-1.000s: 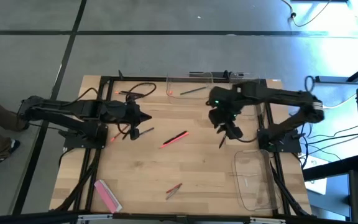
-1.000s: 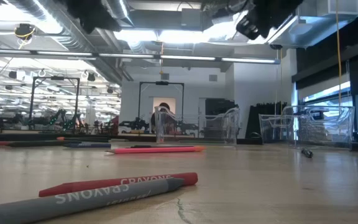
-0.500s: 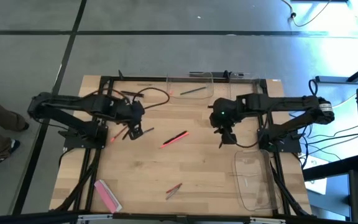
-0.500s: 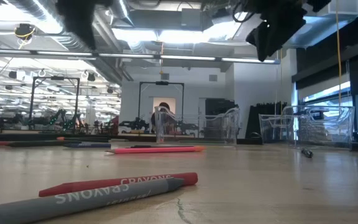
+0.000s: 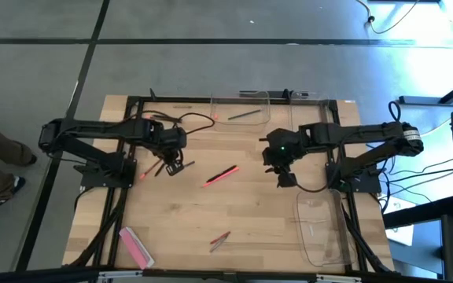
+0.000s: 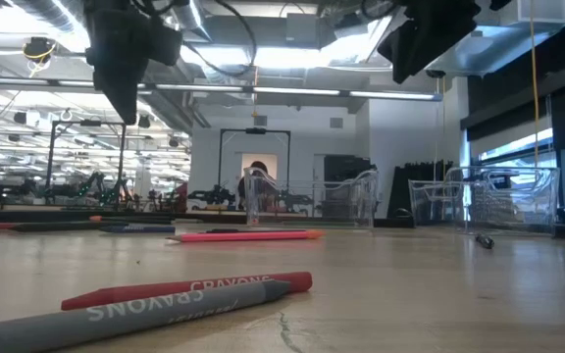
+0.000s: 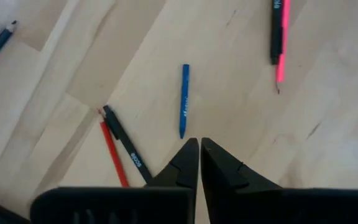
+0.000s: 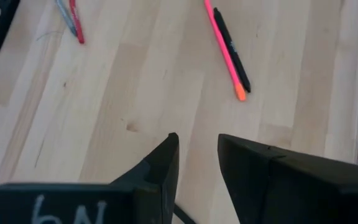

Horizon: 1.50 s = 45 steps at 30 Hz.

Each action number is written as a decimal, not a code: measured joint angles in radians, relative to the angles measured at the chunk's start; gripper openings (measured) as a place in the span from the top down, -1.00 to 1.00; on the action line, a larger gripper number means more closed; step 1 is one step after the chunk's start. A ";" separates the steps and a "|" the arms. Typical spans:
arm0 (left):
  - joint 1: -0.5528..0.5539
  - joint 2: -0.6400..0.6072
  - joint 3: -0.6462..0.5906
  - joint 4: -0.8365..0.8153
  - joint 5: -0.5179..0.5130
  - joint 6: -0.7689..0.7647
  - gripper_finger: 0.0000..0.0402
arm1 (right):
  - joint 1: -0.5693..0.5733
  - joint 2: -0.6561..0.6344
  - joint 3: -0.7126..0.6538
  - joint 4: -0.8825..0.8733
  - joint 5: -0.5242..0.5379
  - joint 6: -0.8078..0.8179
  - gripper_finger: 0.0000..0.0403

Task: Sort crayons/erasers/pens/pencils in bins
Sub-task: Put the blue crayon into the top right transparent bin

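Note:
My left gripper (image 5: 174,159) (image 7: 199,147) is shut and empty, hanging above a blue pen (image 7: 184,99), a black pen (image 7: 122,144) and a red pen (image 7: 112,155) at the table's left middle. My right gripper (image 5: 284,178) (image 8: 197,146) is open and empty, over a short dark stick (image 6: 484,240) lying on the table right of centre. A pink pen and a black pen (image 5: 220,174) lie side by side mid-table. Two crayons (image 5: 220,240) lie near the front. The pink eraser (image 5: 136,246) lies flat at the front left. Clear bins stand at the far middle (image 5: 215,110) and front right (image 5: 299,228).
A third clear bin (image 5: 314,101) stands at the far right. A dark pencil lies in the far middle bin. Black frame bars (image 5: 124,204) run along the table's left and right sides, and cables (image 5: 187,118) loop at the far left. Bare wood lies at the middle front.
My left gripper has tipped to point down and come lower over the pens at the left. My right gripper has drawn back from the far bins toward the table's near edge, and stands over the short dark stick. Nothing on the table has moved.

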 joint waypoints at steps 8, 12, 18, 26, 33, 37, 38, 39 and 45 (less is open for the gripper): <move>0.036 0.061 0.000 0.005 0.034 -0.038 0.60 | 0.014 0.000 0.000 0.002 0.000 0.002 0.44; 0.054 0.120 0.000 0.032 0.096 -0.065 0.50 | 0.014 0.000 0.000 0.002 0.000 0.003 0.44; 0.034 0.242 0.000 0.068 0.090 -0.040 0.48 | 0.014 0.000 0.000 0.001 0.000 0.019 0.44; -0.004 0.396 0.000 0.158 -0.031 -0.025 0.48 | 0.017 0.000 0.000 -0.001 0.000 0.026 0.44; -0.001 0.471 0.000 0.199 -0.063 -0.023 0.48 | 0.017 0.000 0.000 -0.002 0.000 0.026 0.44; -0.001 0.495 0.000 0.214 -0.076 -0.007 0.48 | 0.017 0.000 0.000 -0.002 0.000 0.025 0.44; -0.001 0.499 0.000 0.214 -0.076 -0.007 0.48 | 0.017 0.000 0.000 -0.002 0.000 0.026 0.44; -0.001 0.503 0.000 0.214 -0.076 -0.007 0.48 | 0.017 0.000 0.000 -0.002 0.000 0.026 0.44; -0.001 0.533 0.000 0.236 -0.079 -0.006 0.48 | 0.017 0.000 0.000 -0.002 0.000 0.025 0.44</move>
